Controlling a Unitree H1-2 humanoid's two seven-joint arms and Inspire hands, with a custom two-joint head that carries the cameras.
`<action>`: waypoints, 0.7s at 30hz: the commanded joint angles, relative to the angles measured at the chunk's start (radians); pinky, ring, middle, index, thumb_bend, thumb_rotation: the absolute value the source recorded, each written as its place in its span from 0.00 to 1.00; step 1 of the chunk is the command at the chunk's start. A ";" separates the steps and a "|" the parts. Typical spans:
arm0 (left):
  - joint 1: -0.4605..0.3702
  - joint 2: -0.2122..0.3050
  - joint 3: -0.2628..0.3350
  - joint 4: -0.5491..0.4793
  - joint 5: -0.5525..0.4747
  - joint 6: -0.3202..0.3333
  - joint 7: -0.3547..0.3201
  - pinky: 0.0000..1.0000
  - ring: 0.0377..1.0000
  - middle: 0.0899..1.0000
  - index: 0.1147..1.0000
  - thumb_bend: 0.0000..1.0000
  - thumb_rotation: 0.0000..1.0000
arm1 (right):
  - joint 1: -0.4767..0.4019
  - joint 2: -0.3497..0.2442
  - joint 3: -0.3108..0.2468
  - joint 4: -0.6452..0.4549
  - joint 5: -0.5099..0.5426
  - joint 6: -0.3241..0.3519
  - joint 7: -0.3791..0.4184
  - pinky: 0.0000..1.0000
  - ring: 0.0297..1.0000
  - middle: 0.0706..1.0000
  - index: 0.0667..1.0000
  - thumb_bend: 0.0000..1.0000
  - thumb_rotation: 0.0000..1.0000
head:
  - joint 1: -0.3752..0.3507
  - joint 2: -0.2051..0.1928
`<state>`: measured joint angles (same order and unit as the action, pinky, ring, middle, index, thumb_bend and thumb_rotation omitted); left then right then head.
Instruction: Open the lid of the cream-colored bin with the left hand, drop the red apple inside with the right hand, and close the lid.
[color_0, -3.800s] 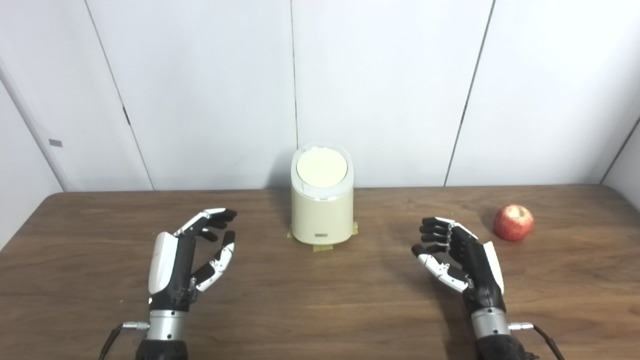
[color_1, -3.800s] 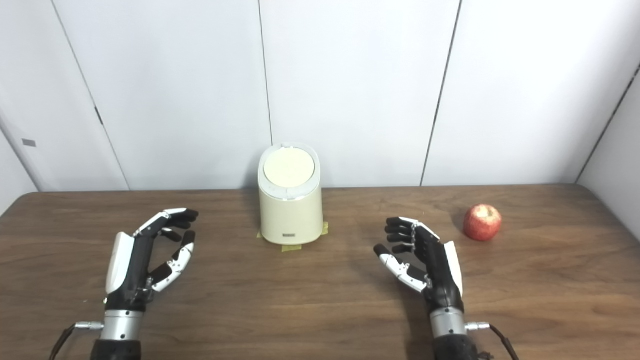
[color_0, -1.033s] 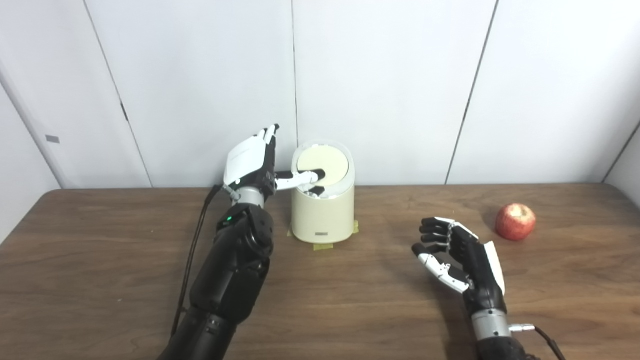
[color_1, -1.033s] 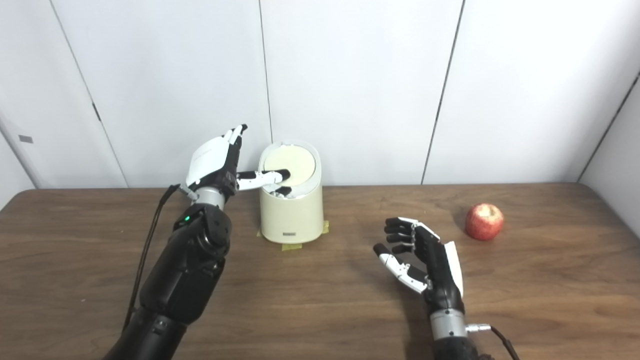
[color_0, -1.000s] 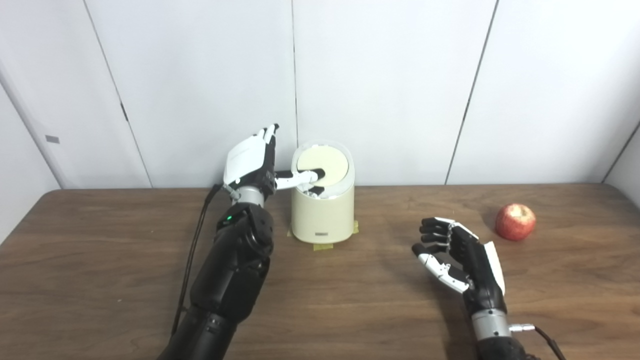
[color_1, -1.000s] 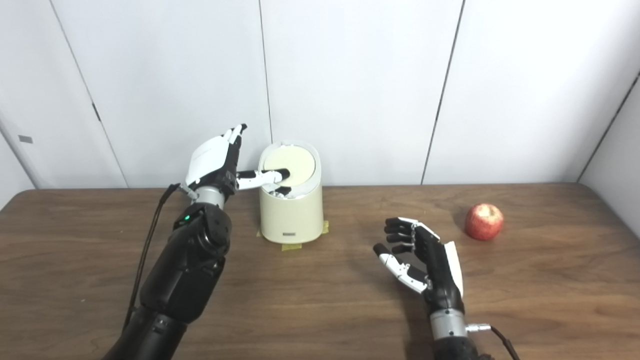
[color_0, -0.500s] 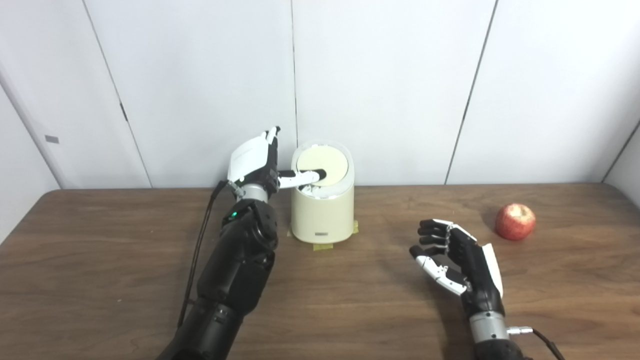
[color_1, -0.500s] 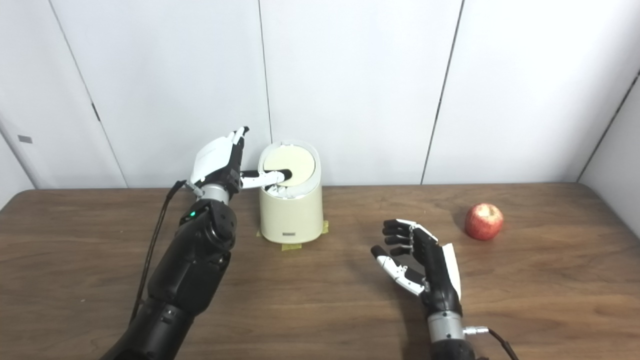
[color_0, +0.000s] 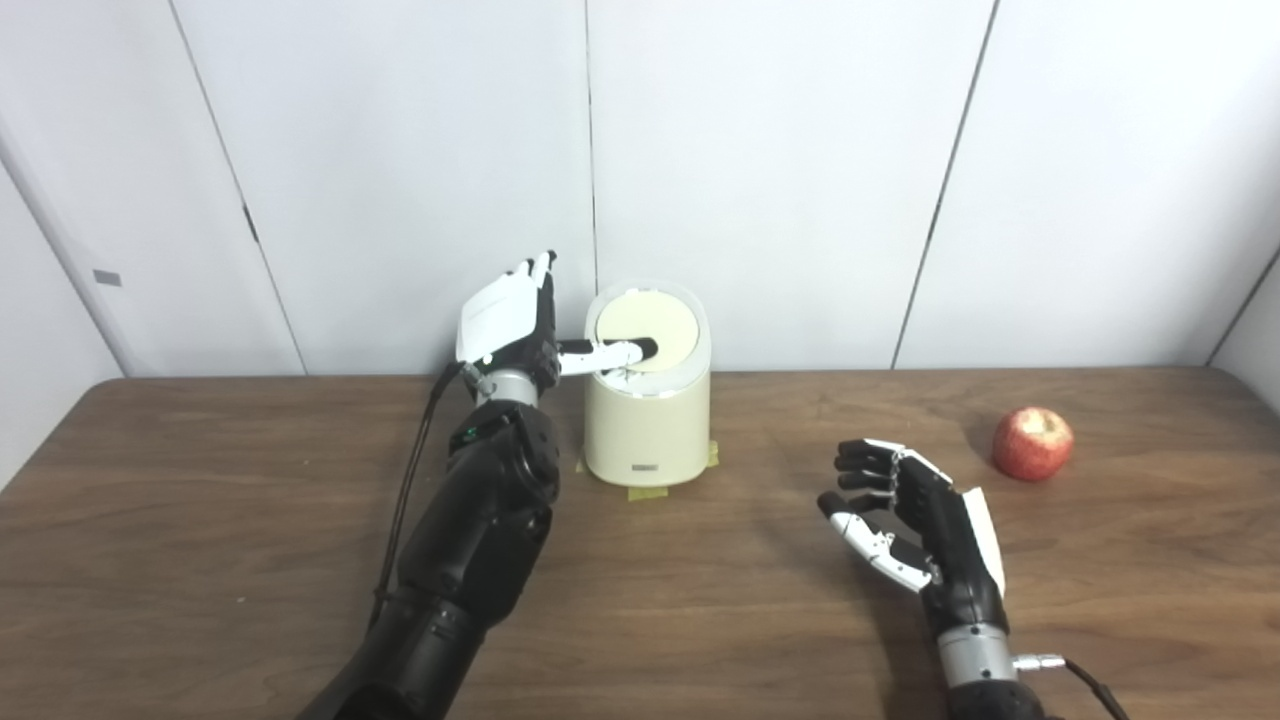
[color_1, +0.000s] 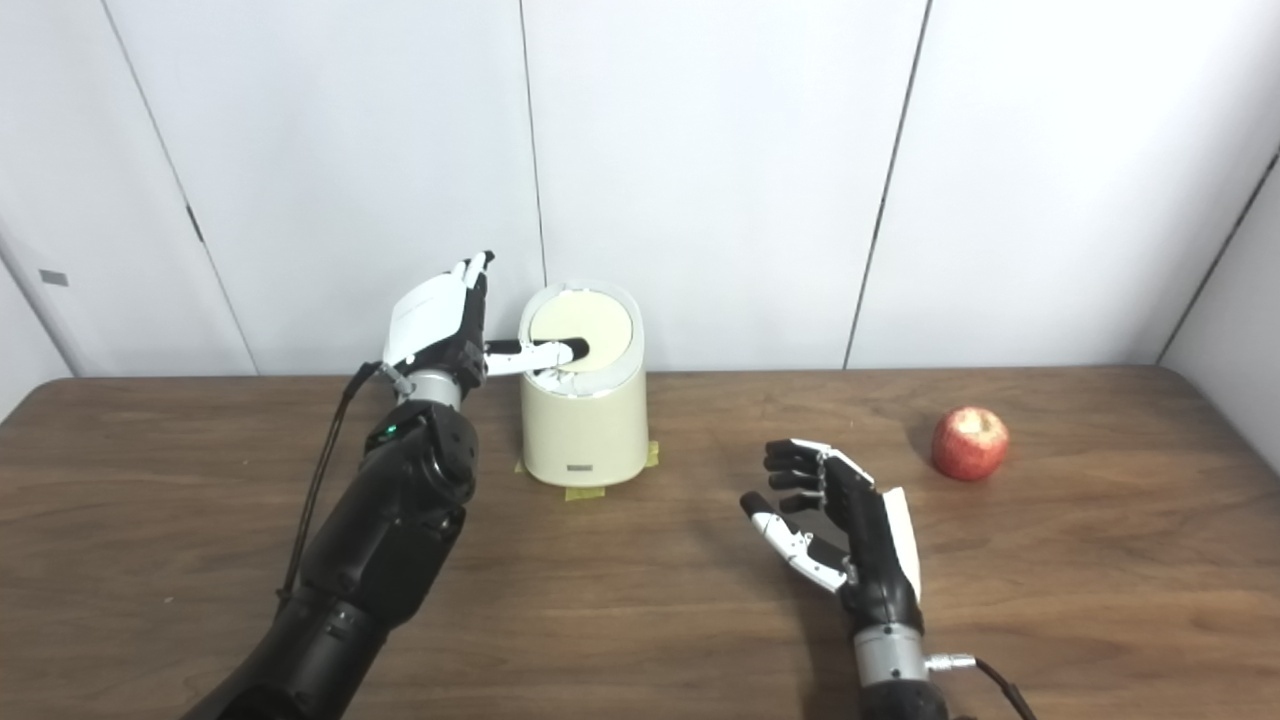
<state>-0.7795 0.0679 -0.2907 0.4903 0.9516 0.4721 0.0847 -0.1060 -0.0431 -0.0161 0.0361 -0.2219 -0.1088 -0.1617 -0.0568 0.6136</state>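
The cream-colored bin (color_0: 646, 425) stands at the back middle of the table on yellow tape. Its round lid (color_0: 655, 325) lies tilted in the slanted rim. My left hand (color_0: 510, 322) is raised just left of the bin, fingers spread upward, with its thumb laid across the front of the lid; it holds nothing. The red apple (color_0: 1032, 443) sits on the table at the right. My right hand (color_0: 925, 510) is open and empty, palm facing left, low over the table, left of and nearer than the apple.
The brown wooden table (color_0: 200, 520) reaches a white panelled wall close behind the bin. A black cable (color_0: 405, 510) hangs along my left forearm. Bare table lies between the bin and the apple.
Since 3.8 s ago my left arm rose from the table to the bin and put its thumb on the lid. In the last second the lid's front edge has settled lower; my right hand crept slightly left.
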 joint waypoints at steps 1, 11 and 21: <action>-0.048 0.024 -0.048 0.005 0.130 -0.002 0.031 1.00 1.00 1.00 1.00 1.00 0.28 | -0.014 0.010 0.003 -0.032 0.000 -0.007 -0.002 0.54 0.64 0.63 0.63 0.31 0.25 | 0.002 0.002; -0.033 0.049 -0.103 -0.039 0.328 -0.003 -0.015 1.00 1.00 1.00 1.00 1.00 0.21 | -0.015 0.011 0.004 -0.032 -0.006 -0.002 -0.003 0.55 0.64 0.64 0.63 0.31 0.28 | 0.000 0.004; -0.010 -0.007 0.027 -0.075 0.137 -0.004 -0.035 1.00 1.00 1.00 1.00 0.80 0.99 | -0.015 0.004 0.004 -0.034 -0.004 0.002 0.000 0.54 0.63 0.63 0.63 0.30 0.26 | 0.003 0.004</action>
<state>-0.7480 0.0709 -0.2831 0.4448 1.1159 0.4621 0.0328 -0.1038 -0.0409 -0.0135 0.0322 -0.2259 -0.0874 -0.1608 -0.0537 0.6167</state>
